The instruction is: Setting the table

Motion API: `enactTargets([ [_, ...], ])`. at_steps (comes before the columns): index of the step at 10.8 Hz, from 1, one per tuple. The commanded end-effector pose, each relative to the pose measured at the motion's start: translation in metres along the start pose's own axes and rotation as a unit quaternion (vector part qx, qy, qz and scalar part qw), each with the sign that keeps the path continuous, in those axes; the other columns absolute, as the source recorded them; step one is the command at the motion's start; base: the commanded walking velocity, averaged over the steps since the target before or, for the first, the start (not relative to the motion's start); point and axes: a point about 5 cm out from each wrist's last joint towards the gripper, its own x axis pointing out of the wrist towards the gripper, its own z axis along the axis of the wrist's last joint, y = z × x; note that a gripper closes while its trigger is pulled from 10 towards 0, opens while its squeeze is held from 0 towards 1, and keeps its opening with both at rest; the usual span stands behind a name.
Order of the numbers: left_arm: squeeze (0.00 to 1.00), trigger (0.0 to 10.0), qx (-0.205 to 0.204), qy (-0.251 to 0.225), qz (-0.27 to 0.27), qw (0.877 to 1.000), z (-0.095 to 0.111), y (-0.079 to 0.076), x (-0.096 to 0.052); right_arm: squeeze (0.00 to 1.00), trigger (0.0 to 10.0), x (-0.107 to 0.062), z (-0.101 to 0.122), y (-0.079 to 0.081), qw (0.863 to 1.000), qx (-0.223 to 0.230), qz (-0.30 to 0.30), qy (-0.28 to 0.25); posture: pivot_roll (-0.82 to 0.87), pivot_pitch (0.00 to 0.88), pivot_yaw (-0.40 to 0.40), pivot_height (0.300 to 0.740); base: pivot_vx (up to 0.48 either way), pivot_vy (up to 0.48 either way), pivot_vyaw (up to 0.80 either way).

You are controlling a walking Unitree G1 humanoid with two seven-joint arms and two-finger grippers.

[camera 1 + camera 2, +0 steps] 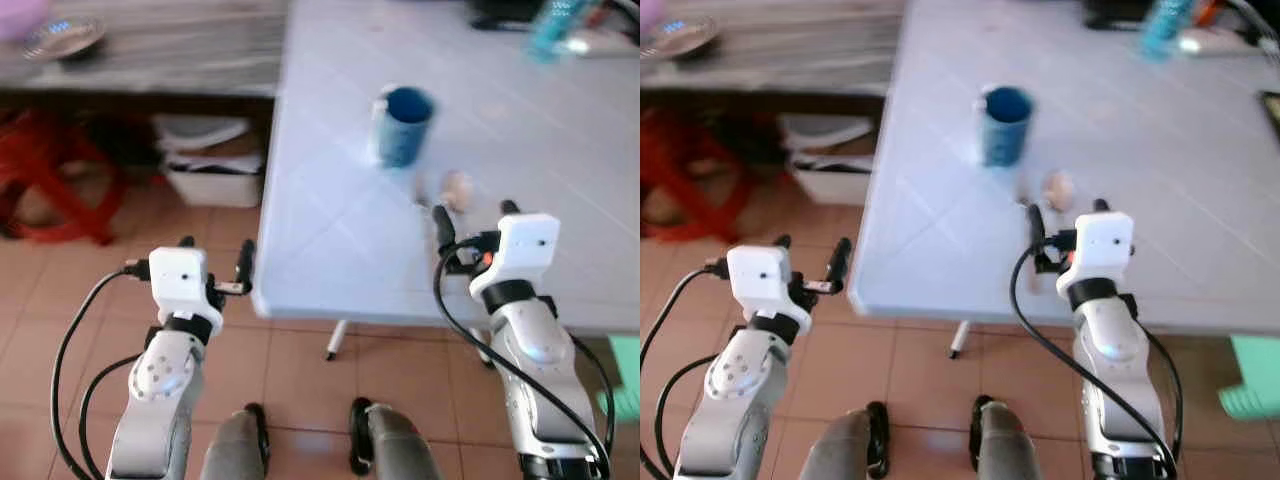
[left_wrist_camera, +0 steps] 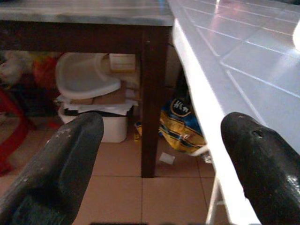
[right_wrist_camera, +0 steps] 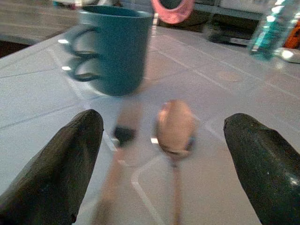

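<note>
While both of our arms are raised in front of us, we hold the right gripper (image 1: pixel 473 222) low over the near part of the pale tiled table (image 1: pixel 330 230), its two black fingers spread wide with nothing between them. The right forearm rises from below and the white wrist block sits just above the table's near edge, fingers pointing away from us across the top. Our left gripper (image 1: pixel 215 258) hangs off the table's left corner, above the tiled floor (image 1: pixel 290 370); its fingers are also parted and empty, and they point forward along the table's edge toward a dark wooden bench (image 2: pixel 84 18).

Just ahead of our right fingers (image 3: pixel 51 168) lies a spoon (image 3: pixel 174 126) with a pinkish bowl, flat on the table. Its long axis runs roughly toward us and away: the bowl is at the far end, nearer the mug, and the thin handle trails back toward the gripper. A fork lies beside it, to the left; motion blurs the image there, and we cannot tell more of the spoon handle's shape.

Beyond the spoon stands a blue mug (image 1: pixel 404 124), upright, its handle turned to our left. Spoon and mug are near each other but apart.

At the table's far edge we see a blurred turquoise bottle (image 1: pixel 555 25). Under the bench sit a white plastic tub (image 1: pixel 210 180) and a red stool (image 1: pixel 50 180).
</note>
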Motion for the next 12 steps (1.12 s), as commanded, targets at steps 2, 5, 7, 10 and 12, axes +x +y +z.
enactTargets([
  [2, 0.00, 10.0, 0.004, 0.003, 0.002, 1.000, 0.001, 0.001, -0.003, 0.00, 10.0, -0.001, -0.003, -0.002, 1.000, -0.002, 0.002, 0.006, -0.02, 0.246, 0.008, 0.740, 0.000, 0.000, 0.00],
  [5, 0.00, 10.0, 0.005, 0.007, -0.005, 1.000, 0.001, 0.002, -0.004, 0.00, 10.0, 0.002, -0.012, -0.006, 0.999, -0.003, 0.007, 0.040, -0.02, 0.256, 0.012, 0.740, 0.000, 0.000, 0.00],
  [7, 0.00, 10.0, 0.007, 0.010, -0.004, 1.000, 0.001, 0.003, -0.006, 0.00, 10.0, 0.010, -0.008, -0.007, 0.999, 0.007, 0.021, 0.040, -0.02, 0.265, 0.011, 0.740, 0.000, 0.000, 0.00],
  [10, 0.00, 10.0, 0.008, 0.012, -0.005, 1.000, 0.001, 0.004, -0.007, 0.00, 10.0, 0.010, -0.008, 0.000, 0.997, 0.037, 0.048, 0.057, -0.01, 0.272, 0.015, 0.740, 0.000, 0.000, 0.00],
  [12, 0.00, 10.0, 0.008, 0.014, -0.008, 1.000, 0.001, 0.004, -0.007, 0.00, 10.0, 0.005, -0.006, 0.005, 0.995, 0.047, 0.050, 0.066, -0.02, 0.274, 0.016, 0.740, 0.000, 0.000, 0.00],
])
